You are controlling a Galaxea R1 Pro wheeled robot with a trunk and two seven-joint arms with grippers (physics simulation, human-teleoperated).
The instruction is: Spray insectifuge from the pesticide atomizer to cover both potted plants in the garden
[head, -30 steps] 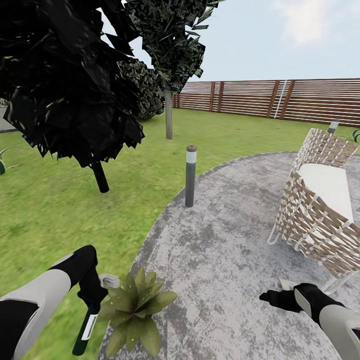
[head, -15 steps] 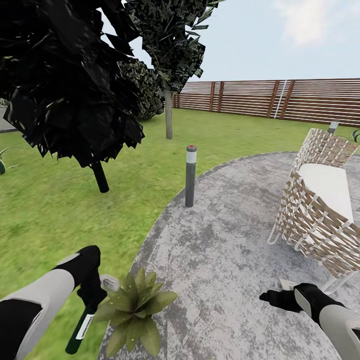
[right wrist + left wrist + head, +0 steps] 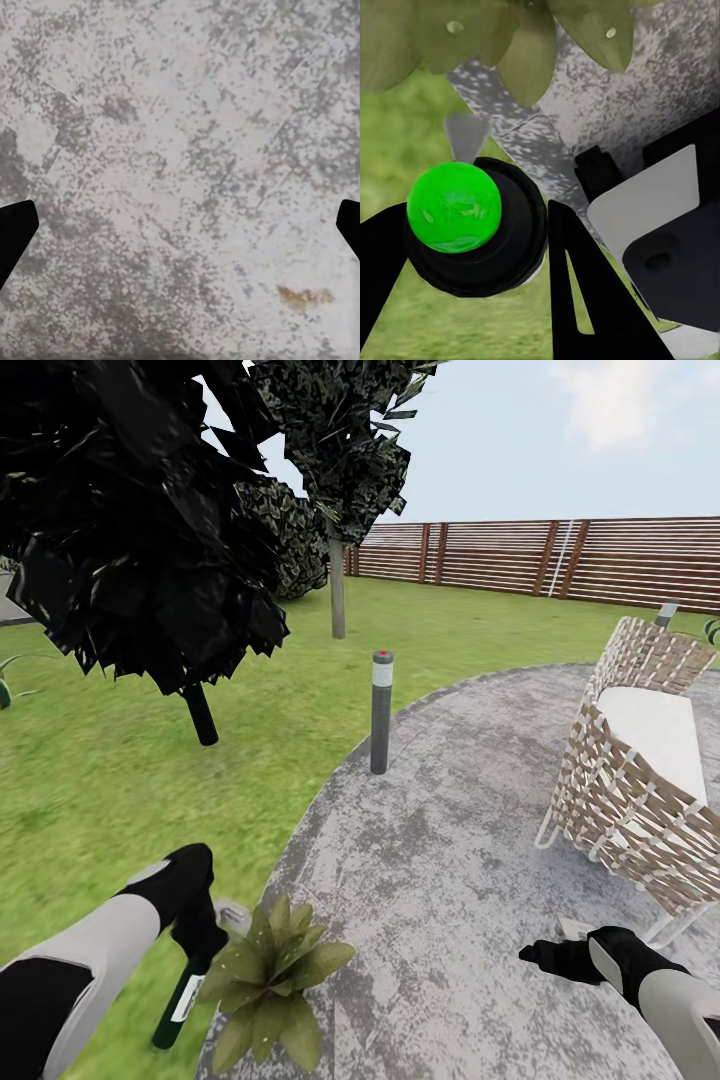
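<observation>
Grey bollard lamp beside woven chair

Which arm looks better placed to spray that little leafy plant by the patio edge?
The left. Its gripper already holds the pesticide atomizer right beside the potted plant. The right gripper is open, holding nothing, over the bare patio well away from the plant.

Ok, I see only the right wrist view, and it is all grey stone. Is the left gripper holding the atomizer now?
Observer: Yes. In the head view the left gripper is shut on the pesticide atomizer, which hangs down from it.
Operator: Where is a plant?
Observer: One potted plant stands at the patio's edge, right beside the bottle.
Operator: And my right gripper?
Observer: The right gripper hovers open over the patio, well apart from that plant.
</observation>
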